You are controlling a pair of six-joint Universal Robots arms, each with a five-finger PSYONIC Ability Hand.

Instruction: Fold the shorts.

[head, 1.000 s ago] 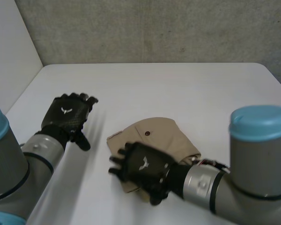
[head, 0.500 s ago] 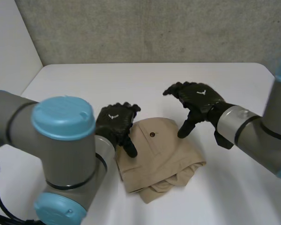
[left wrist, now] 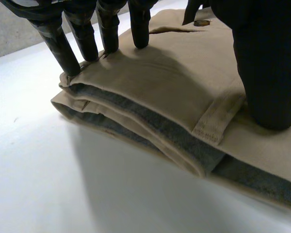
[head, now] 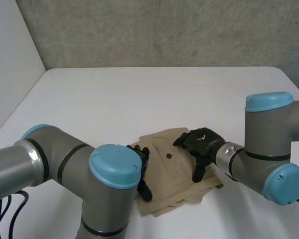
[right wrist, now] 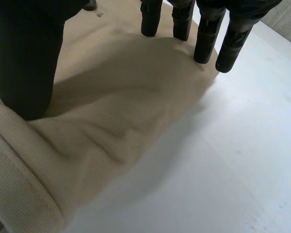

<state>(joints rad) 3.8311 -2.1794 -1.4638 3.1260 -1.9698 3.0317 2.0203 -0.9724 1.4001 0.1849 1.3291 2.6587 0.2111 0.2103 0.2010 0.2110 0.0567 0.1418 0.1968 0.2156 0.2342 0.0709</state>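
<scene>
1. You can see the tan shorts (head: 172,177) folded into a small, lumpy bundle. They lie on the smooth white table (head: 139,94), near its front, between the two arms.
2. The cloth looks soft and thick, with tiny ribs in it. Along the edge by the left hand, the layers are stacked like pages, tan outside and grey inside.
3. Your left hand (head: 142,160) rests on the left side of the bundle. Its fingers (left wrist: 104,36) are straight, and the tips press down close to the folded edge. The thumb (left wrist: 266,73) presses down next to a flat, stitched belt loop (left wrist: 217,116). This hand grabs nothing.
4. Your right hand (head: 202,142) rests on the right side of the bundle. Its fingers (right wrist: 203,43) are straight too, with the tips at the edge of the cloth. The thumb (right wrist: 24,63) pushes into the cloth, which puffs up in soft wrinkles around it. This hand holds nothing either.
5. A small, round, dark button (head: 168,156) sits on top of the shorts, between the two hands.
</scene>
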